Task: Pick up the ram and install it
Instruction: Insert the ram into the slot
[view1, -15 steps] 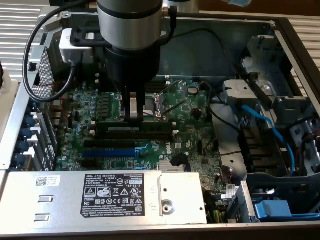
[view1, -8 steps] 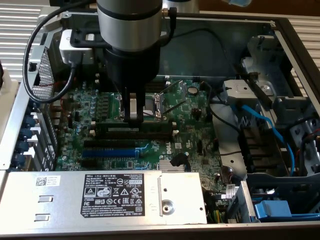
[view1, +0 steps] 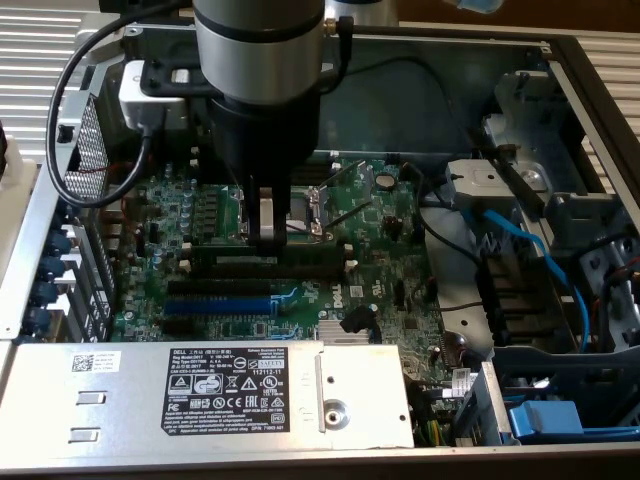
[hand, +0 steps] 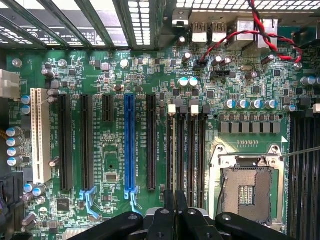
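One arm carries one claw, and its fingers are drawn nearly together on the upper edge of the single ram. The ram stands on edge along the memory slots, just beside the one open processor socket. Whether it is fully seated cannot be told, since the claw covers its middle.

From the wrist, the claw is cut off at the frame edge. Ahead of it lie four memory slots with white end clips, one blue expansion slot, one white slot and four black ones, one of them short. One red-and-black twisted wire pair crosses the board.

One silver box bears a black label reading "DELL"; its smaller print is illegible.
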